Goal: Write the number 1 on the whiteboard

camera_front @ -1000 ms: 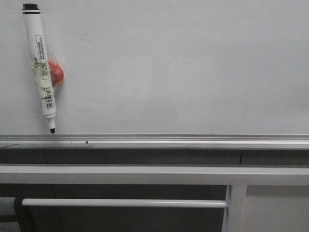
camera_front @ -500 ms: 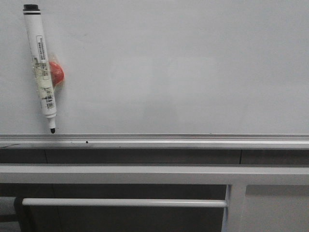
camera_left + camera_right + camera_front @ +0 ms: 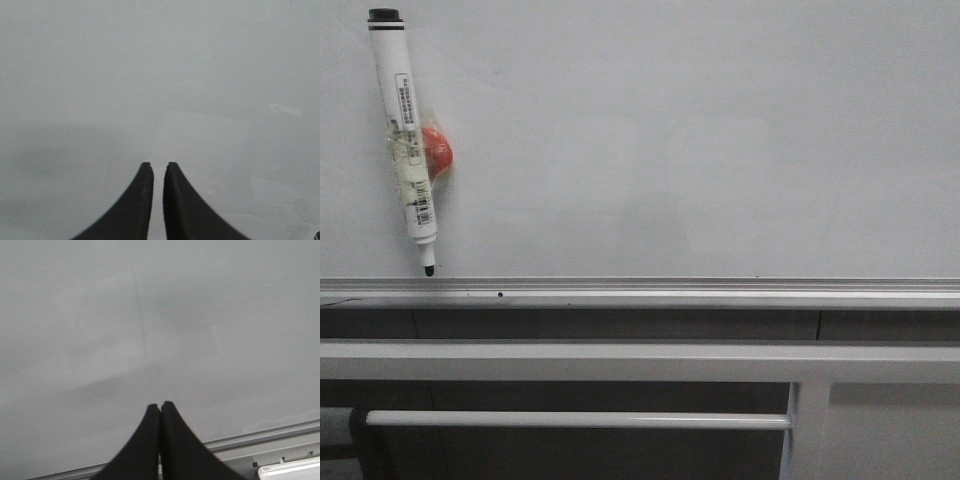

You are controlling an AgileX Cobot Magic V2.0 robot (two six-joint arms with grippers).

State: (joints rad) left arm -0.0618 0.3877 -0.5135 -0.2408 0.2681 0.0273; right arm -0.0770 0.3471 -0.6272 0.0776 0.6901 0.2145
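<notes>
The whiteboard [image 3: 700, 140] fills the upper front view, glossy white-grey, with its silver rail [image 3: 640, 292] along the lower edge. No number 1 shows on it; only faint wiped smears appear in the right wrist view. A white marker pen [image 3: 408, 140] with a black cap end hangs tip down at the board's left, against a red magnet [image 3: 438, 150]. Neither gripper appears in the front view. My left gripper [image 3: 158, 165] faces the bare whiteboard [image 3: 160, 75], fingers almost together with a thin slit, holding nothing. My right gripper [image 3: 160, 404] is shut and empty, above the rail [image 3: 270, 437].
Under the rail run grey frame bars [image 3: 620, 360], a thinner crossbar [image 3: 580, 420] and an upright post [image 3: 807, 430]. A white object's edge [image 3: 292, 471] shows in the corner of the right wrist view, below the rail.
</notes>
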